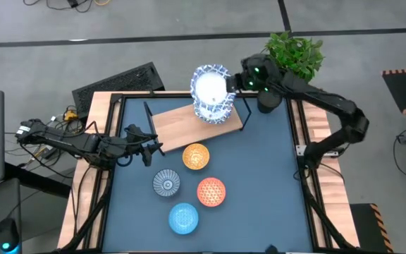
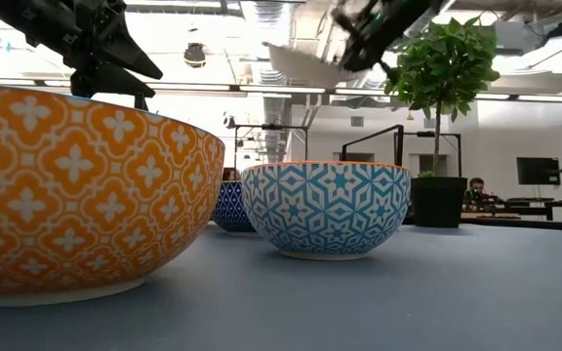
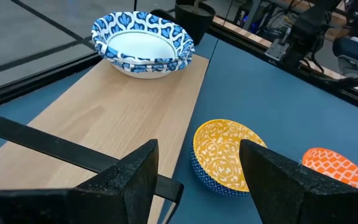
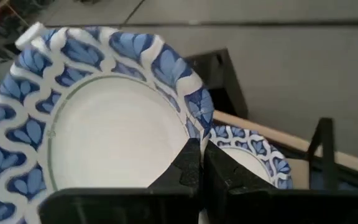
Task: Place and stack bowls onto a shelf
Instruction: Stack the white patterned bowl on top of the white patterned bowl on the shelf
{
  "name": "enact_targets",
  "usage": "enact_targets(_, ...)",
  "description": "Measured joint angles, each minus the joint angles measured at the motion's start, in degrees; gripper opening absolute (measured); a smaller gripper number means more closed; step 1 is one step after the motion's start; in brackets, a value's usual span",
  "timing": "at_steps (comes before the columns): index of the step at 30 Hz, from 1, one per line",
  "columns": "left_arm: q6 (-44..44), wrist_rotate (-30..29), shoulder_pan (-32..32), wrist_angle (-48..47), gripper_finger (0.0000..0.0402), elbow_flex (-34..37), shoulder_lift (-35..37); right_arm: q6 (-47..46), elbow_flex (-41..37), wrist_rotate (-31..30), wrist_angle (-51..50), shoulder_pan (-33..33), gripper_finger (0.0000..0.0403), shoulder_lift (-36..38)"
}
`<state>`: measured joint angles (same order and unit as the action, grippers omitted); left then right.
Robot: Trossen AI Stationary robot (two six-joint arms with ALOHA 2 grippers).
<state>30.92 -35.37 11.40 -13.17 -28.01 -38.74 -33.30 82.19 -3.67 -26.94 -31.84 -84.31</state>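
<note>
White bowls are paper, thin and light; those on the bench are glazed ceramic: rigid, heavy for size, slick, prone to chipping on contact. Handle by the rim only, one finger inside and one outside, as with the held white bowl [image 4: 104, 130].

Right pincer [image 4: 201, 163]: pressed together on the blue-patterned rim of the held white bowl, carried tilted above the far right end of the shelf [image 1: 182, 121]. Expect the bowl to swing about the thin pinch; keep moves slow.

Below it: stacked white bowls [image 3: 143, 45] seated on the far right part of the shelf; exact count hard to tell. Lower level and centred, since light paper bowls shift easily.

Left pincer [image 3: 197, 180]: spread, empty, hovering at the left near side of the shelf, facing the yellow-orange bowl [image 1: 196, 156].

On the bench [image 1: 266, 190], near of the shelf: yellow-orange bowl just beside the board edge, grey-blue patterned bowl [image 1: 166, 183], red-orange bowl [image 1: 211, 191], light blue bowl [image 1: 183, 217] nearest. Smaller but heavier; the same rim grip applies.
</note>
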Motion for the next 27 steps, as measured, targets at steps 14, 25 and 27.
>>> enact_targets(14,0.28,0.39,0.0,0.0,0.0213,0.0,0.02,-0.27,-0.09,3.6,-2.96,-5.68,0.0024,-14.99)
enact_targets(25,0.24,0.44,0.0,-0.02,0.0213,0.0,0.02,1.67,-0.02,2.37,-3.52,-5.94,0.0043,-15.33)
enact_targets(27,0.24,0.44,0.0,-0.02,0.0213,0.0,0.0,1.69,-0.02,2.24,-3.53,-5.94,0.0052,-15.33)
